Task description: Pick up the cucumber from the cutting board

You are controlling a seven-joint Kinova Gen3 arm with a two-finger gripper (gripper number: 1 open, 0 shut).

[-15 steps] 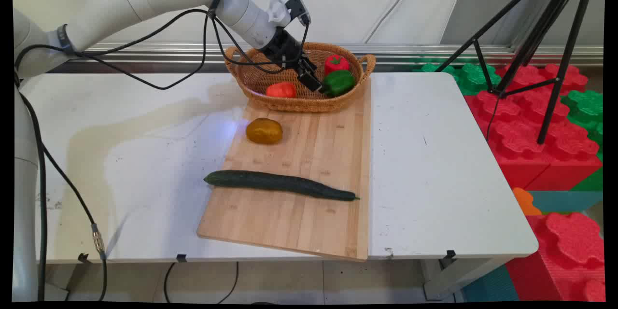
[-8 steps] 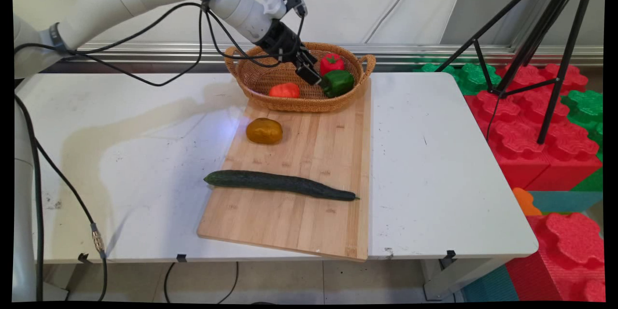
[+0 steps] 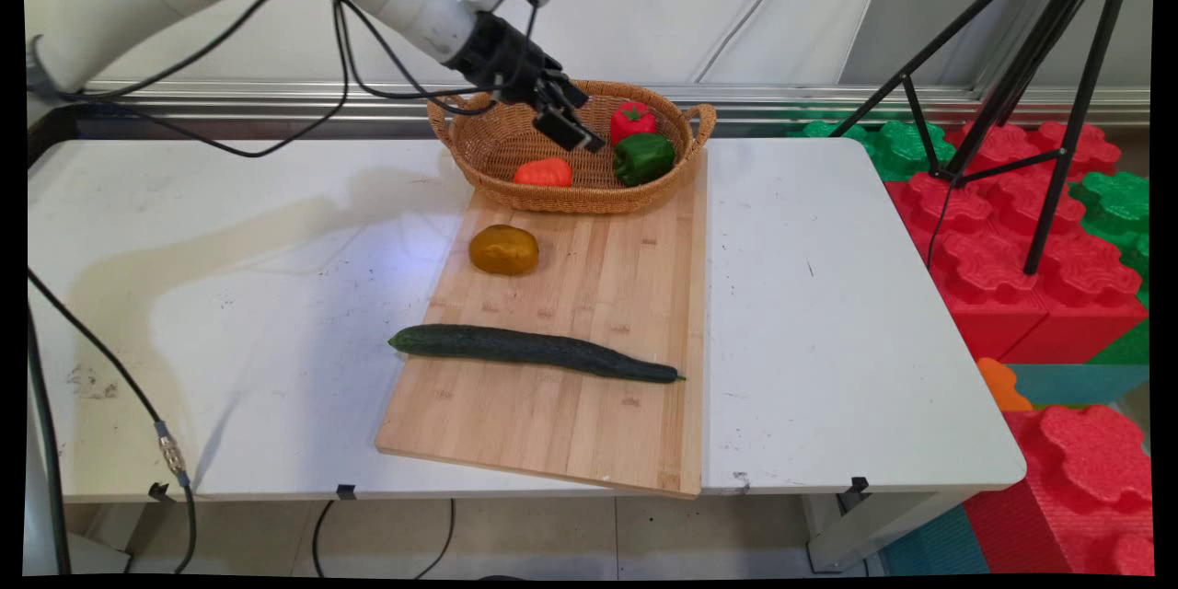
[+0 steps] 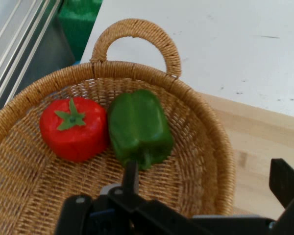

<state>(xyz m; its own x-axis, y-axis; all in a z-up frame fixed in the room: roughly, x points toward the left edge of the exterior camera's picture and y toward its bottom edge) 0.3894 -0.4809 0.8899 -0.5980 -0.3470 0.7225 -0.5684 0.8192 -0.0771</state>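
Observation:
My gripper (image 3: 572, 125) hangs open and empty over the middle of a wicker basket (image 3: 479, 147) at the back of the table. In the basket lie a green pepper (image 3: 643, 156), a red tomato (image 3: 633, 121) and an orange-red vegetable (image 3: 543, 172). The gripper is a little up and left of the pepper, clear of it. In the hand view the green pepper (image 4: 138, 128) rests against the tomato (image 4: 73, 128) near the basket's handle (image 4: 137, 30), beyond my gripper (image 4: 208, 174), whose fingers (image 4: 132, 174) stand wide apart.
A wooden cutting board (image 3: 589, 423) in front of the basket carries a brown potato (image 3: 503, 249) and a long cucumber (image 3: 534, 352). A black tripod (image 3: 1031, 64) and red and green foam blocks (image 3: 1022, 248) stand beyond the table's right edge.
The gripper has risen and drawn back to the left, away from the green pepper, which stays in the basket. The tomato and the orange-red vegetable have shifted slightly.

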